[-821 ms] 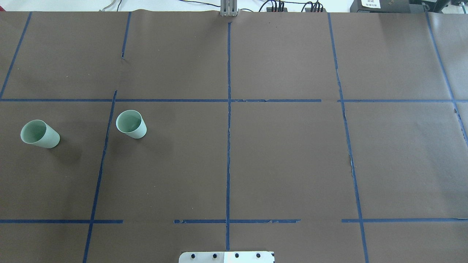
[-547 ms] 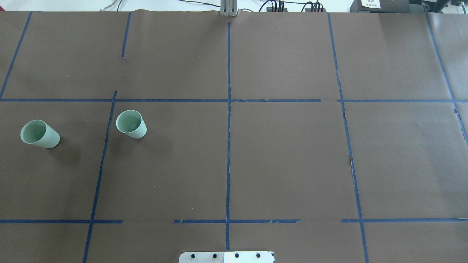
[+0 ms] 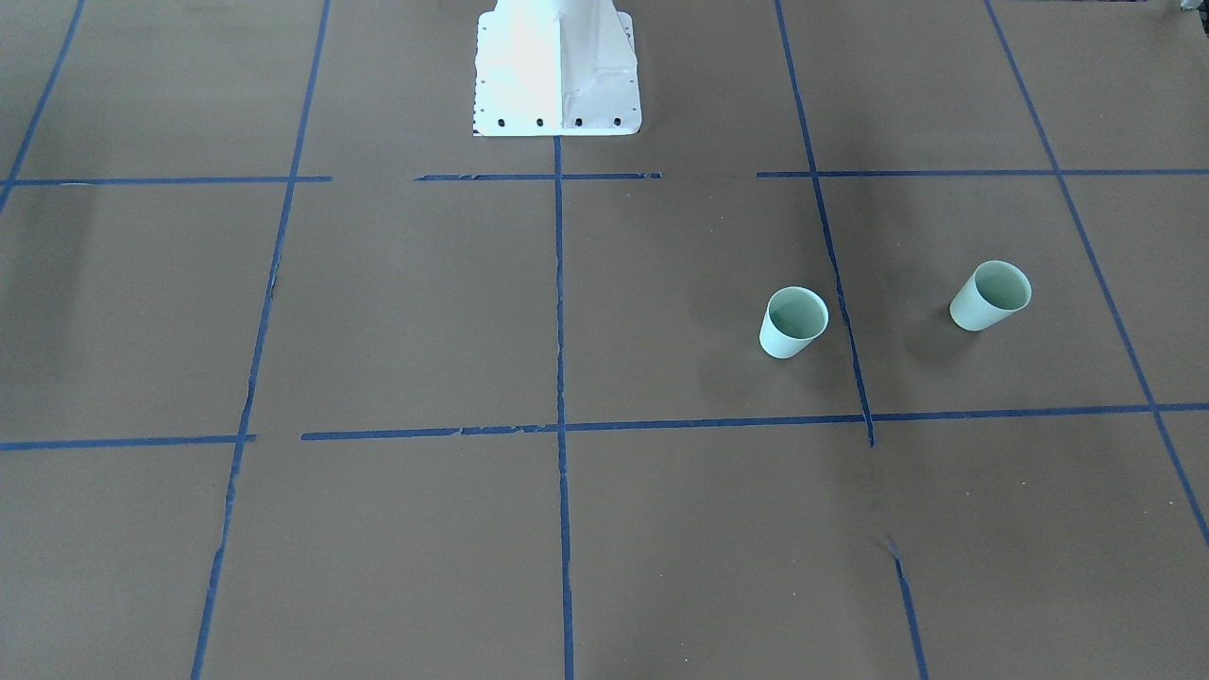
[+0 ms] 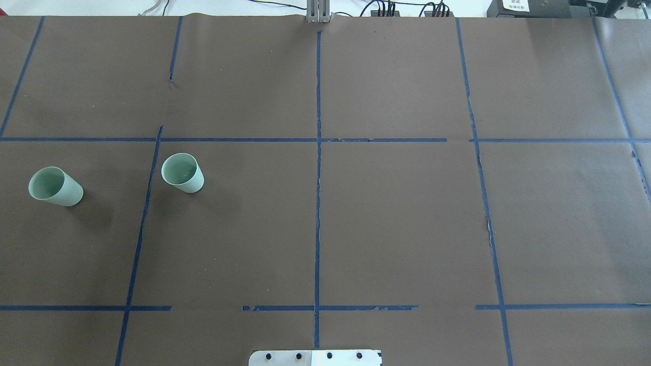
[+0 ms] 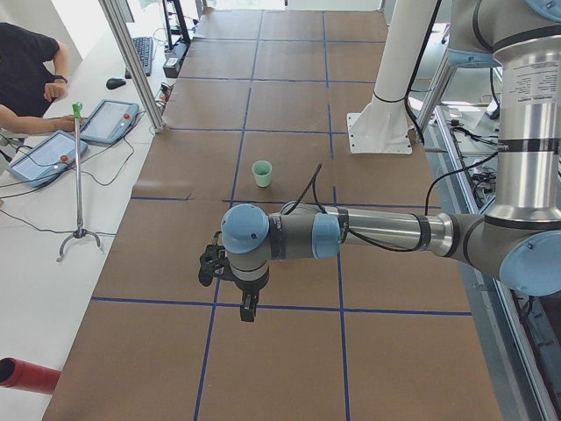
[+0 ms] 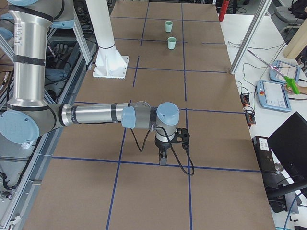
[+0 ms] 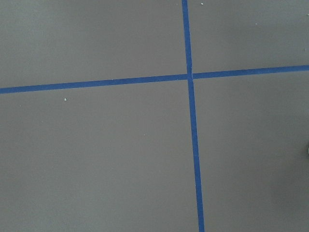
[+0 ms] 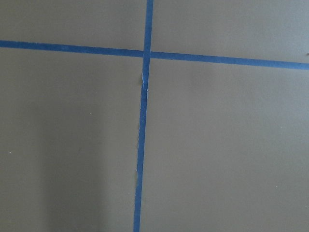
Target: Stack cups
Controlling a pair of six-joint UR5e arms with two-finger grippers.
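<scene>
Two pale mint-green cups stand open side up and apart on the brown table, on my left side. One cup (image 4: 55, 186) is near the left edge, the other (image 4: 182, 173) is further in. They also show in the front-facing view (image 3: 989, 295) (image 3: 792, 322). My left gripper (image 5: 248, 311) shows only in the exterior left view, above the table near that end. I cannot tell if it is open. My right gripper (image 6: 163, 159) shows only in the exterior right view, far from the cups (image 6: 171, 43). I cannot tell its state either.
Blue tape lines (image 4: 318, 152) divide the brown paper cover into squares. The white robot base (image 3: 557, 66) stands at the table's near edge. An operator (image 5: 26, 70) with tablets (image 5: 107, 120) sits beyond the far side. A thin stand (image 5: 78, 175) is there too.
</scene>
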